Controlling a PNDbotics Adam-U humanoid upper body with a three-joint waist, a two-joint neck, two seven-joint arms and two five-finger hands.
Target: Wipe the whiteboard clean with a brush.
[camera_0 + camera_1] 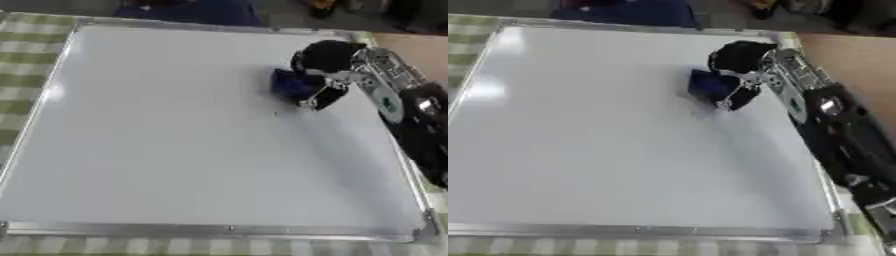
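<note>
A large whiteboard (pixel 175 140) with a silver frame lies flat and fills most of both views; its surface looks white with no clear marks. My right hand (pixel 322 65) reaches in from the right edge and sits over the board's upper right part. Its fingers are curled round a dark blue brush (pixel 289 85), which rests against the board surface just left of the hand. A small dark speck (pixel 275 113) shows on the board below the brush. My left hand shows in neither view.
The board lies on a green and white checked cloth (pixel 22 75) that shows along the left and bottom edges. A brown surface (pixel 850 55) lies beyond the board's right edge. Dark objects stand past the far edge.
</note>
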